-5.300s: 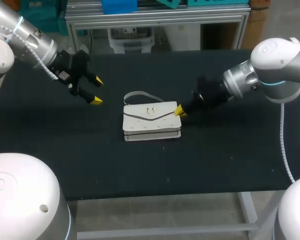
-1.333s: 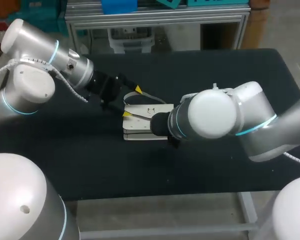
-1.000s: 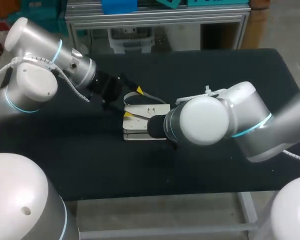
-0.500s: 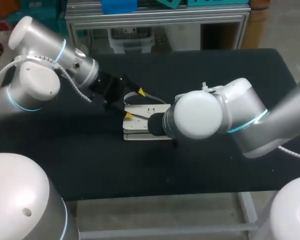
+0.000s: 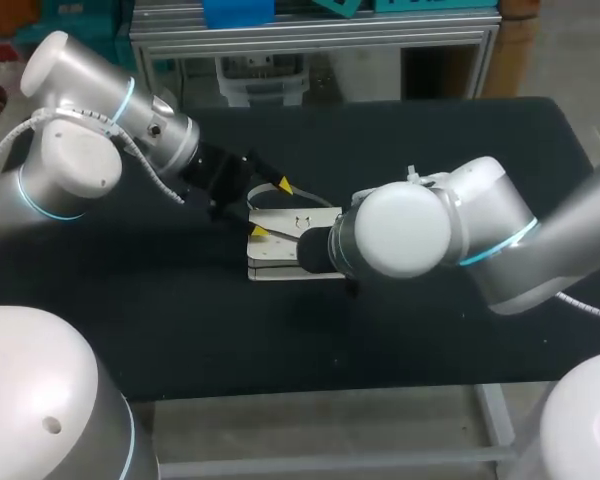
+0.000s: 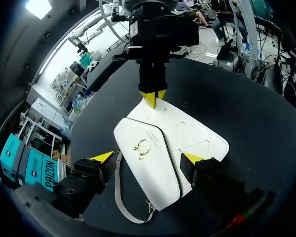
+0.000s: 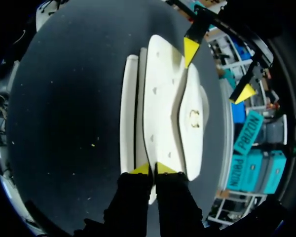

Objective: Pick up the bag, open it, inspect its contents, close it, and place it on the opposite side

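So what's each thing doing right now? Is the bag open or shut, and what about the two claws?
bag: lying flat on the table, flap closed.
strap: loose, lying on the table beside the bag.
left gripper: open, one finger over the bag's front, the other beyond its back edge.
right gripper: shut, apparently pinching the bag's end edge.

Your left gripper point(image 5: 272, 208), yellow tips spread apart, sits at the 10 o'clock corner of the white flap handbag point(image 5: 280, 250) lying mid-table on the black table point(image 5: 180, 330). Your right arm point(image 5: 410, 235) covers the bag's 3 o'clock end, hiding your right gripper. A grey strap point(image 5: 310, 195) loops out at 12 o'clock.
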